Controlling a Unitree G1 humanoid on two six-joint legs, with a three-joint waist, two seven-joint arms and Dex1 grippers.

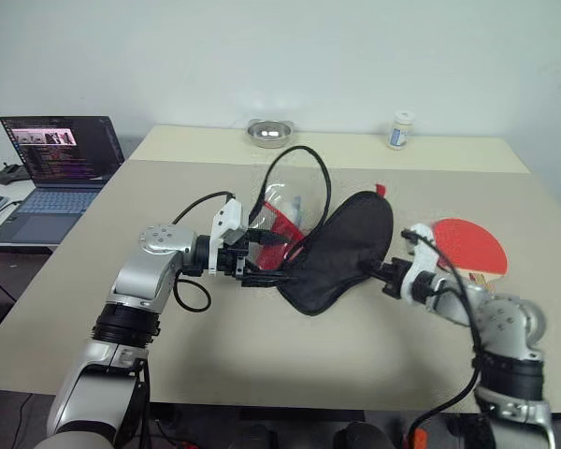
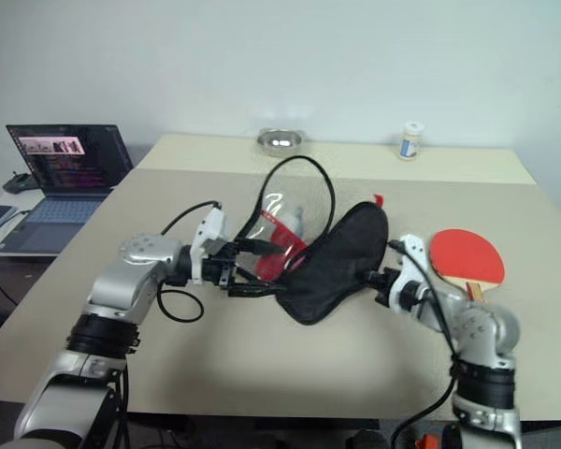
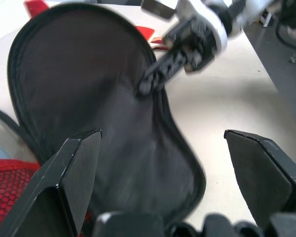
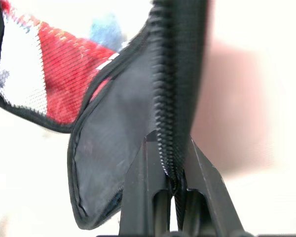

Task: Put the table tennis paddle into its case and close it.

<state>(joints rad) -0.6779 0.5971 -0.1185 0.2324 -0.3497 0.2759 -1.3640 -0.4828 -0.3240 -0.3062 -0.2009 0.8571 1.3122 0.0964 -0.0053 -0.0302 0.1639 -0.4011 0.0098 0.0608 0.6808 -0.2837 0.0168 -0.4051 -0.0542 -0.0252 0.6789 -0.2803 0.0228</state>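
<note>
The case (image 1: 341,253) hangs open between my two grippers, with its black side spread toward the right and its red mesh side (image 1: 282,224) turned up on the left. My right gripper (image 4: 170,148) is shut on the black zip edge of the case (image 4: 175,89); from the head it sits at the case's right rim (image 1: 372,271). My left gripper (image 3: 163,138) stands wide, with the narrow end of the black side (image 3: 113,123) lying between its fingers. The table tennis paddle (image 1: 467,245) lies red face up on the table behind my right arm, its handle partly hidden.
An open laptop (image 1: 61,168) sits on a side surface at the far left. A metal bowl (image 1: 269,133) and a small white bottle (image 1: 401,129) stand at the table's (image 1: 262,346) far edge. The case's black zip edge loops around its clear and red mesh side.
</note>
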